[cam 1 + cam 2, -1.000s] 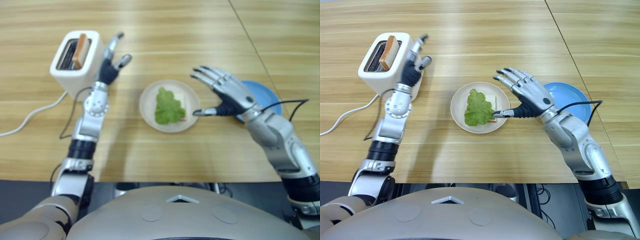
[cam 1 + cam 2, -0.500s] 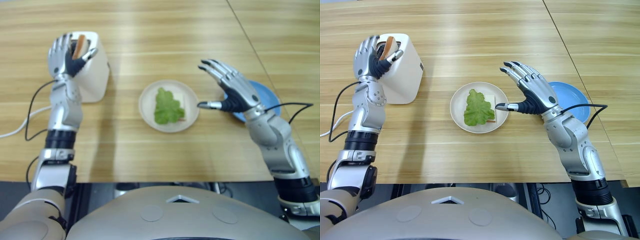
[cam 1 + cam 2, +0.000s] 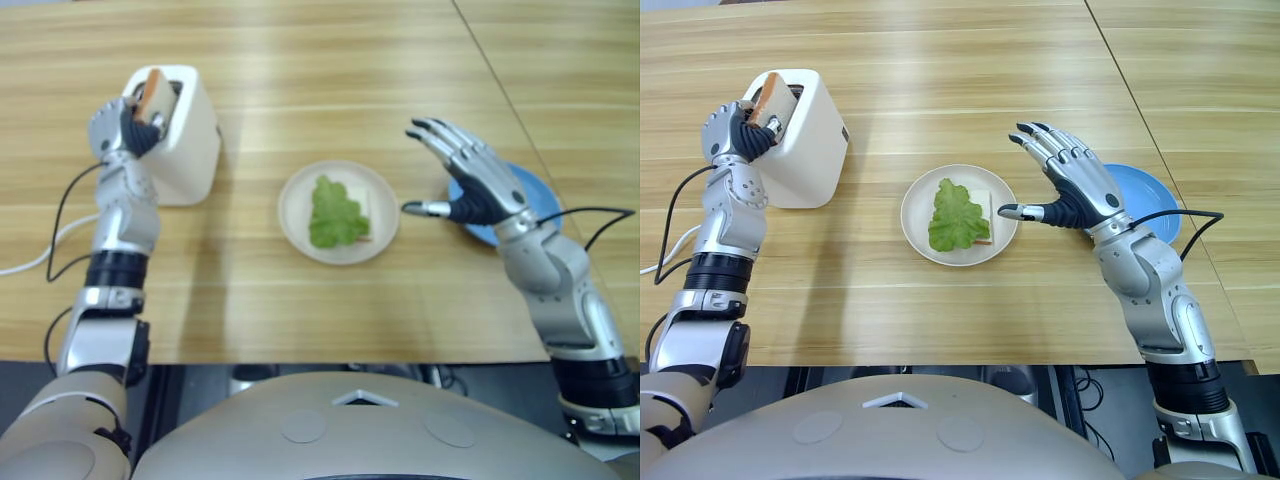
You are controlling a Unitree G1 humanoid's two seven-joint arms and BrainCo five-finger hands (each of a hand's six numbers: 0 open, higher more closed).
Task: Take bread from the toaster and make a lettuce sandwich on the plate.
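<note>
A white toaster point(image 3: 192, 140) stands at the left of the wooden table, with a browned bread slice point(image 3: 153, 88) sticking up from its slot. My left hand point(image 3: 732, 133) is at the toaster's near left corner, fingers curled on the lower end of that slice. In the middle, a cream plate point(image 3: 912, 228) holds a pale bread slice point(image 3: 984, 204) with a green lettuce leaf point(image 3: 956, 214) lying on it. My right hand point(image 3: 1076, 186) hovers just right of the plate, fingers spread and holding nothing.
A blue plate point(image 3: 1157, 200) lies on the table behind my right hand. The toaster's white cord point(image 3: 40, 255) trails toward the left edge. A seam point(image 3: 500, 80) between tabletops runs diagonally at the right. Bare wood lies ahead of the cream plate.
My left hand swung from the toaster's right side over to its left, came down and curled on the bread slice. My right hand drew back a little to the right of the plate.
</note>
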